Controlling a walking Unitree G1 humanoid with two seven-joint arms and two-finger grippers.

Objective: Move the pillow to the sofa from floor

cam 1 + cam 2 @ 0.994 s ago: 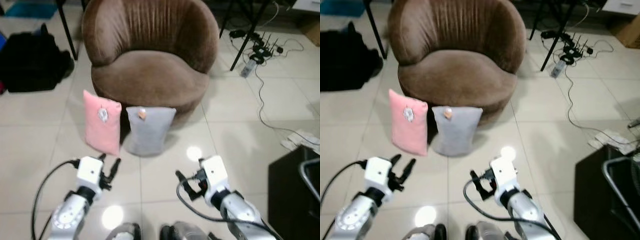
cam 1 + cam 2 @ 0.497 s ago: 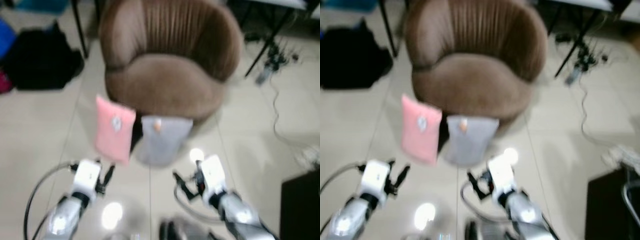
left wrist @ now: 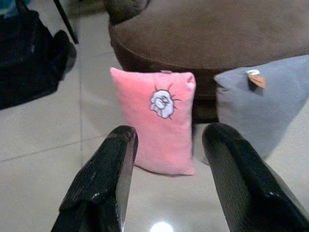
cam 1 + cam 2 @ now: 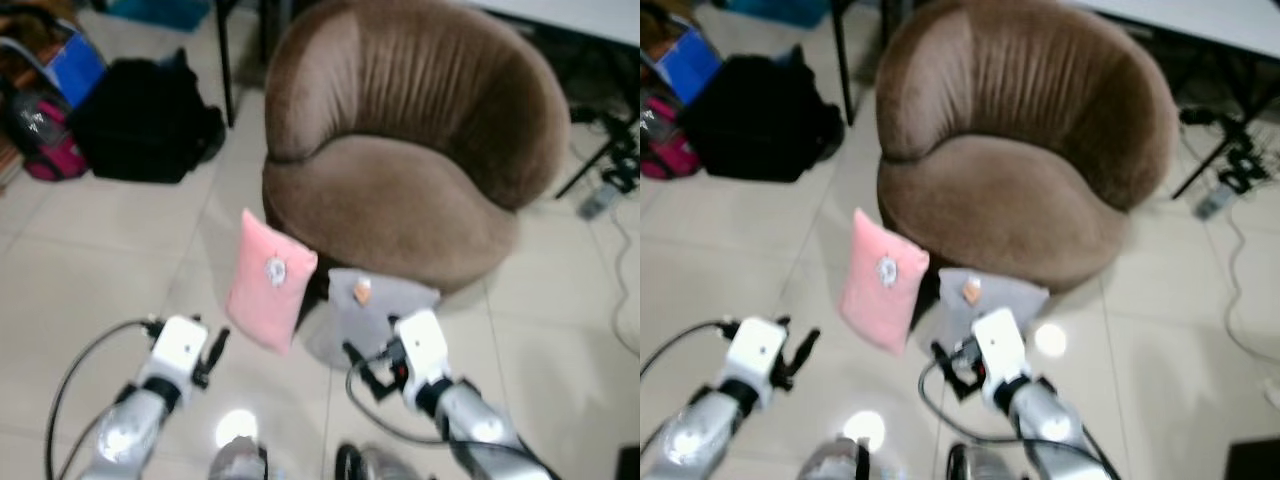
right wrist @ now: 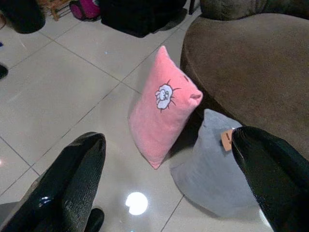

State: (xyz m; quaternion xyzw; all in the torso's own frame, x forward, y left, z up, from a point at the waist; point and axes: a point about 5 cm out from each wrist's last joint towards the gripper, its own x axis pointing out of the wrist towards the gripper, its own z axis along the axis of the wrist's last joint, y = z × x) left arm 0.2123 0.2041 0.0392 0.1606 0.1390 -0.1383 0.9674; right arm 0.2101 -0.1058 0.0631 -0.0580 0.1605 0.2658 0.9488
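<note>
A pink pillow [image 4: 268,292] with a small white emblem stands on edge on the tiled floor, leaning against the front of a round brown sofa chair [image 4: 400,190]. Beside it, on its right, a grey pillow [image 4: 372,303] with an orange tag leans on the same chair. My left gripper [image 4: 216,352] hovers low over the floor just short of the pink pillow, open; the pink pillow [image 3: 157,121] shows between its fingers [image 3: 104,181]. My right gripper [image 4: 362,372] hangs open in front of the grey pillow [image 5: 212,171], holding nothing.
A black bag [image 4: 140,120] and a pink-and-blue bag [image 4: 45,100] lie on the floor at the left. Black table legs [image 4: 225,45] stand behind the chair's left side. A power strip and cables [image 4: 610,190] lie at the right. Bare tiles spread around my feet.
The whole picture has shifted: the camera has turned left and come closer to the chair and pillows. Both grippers now sit nearer the pillows, still open and empty.
</note>
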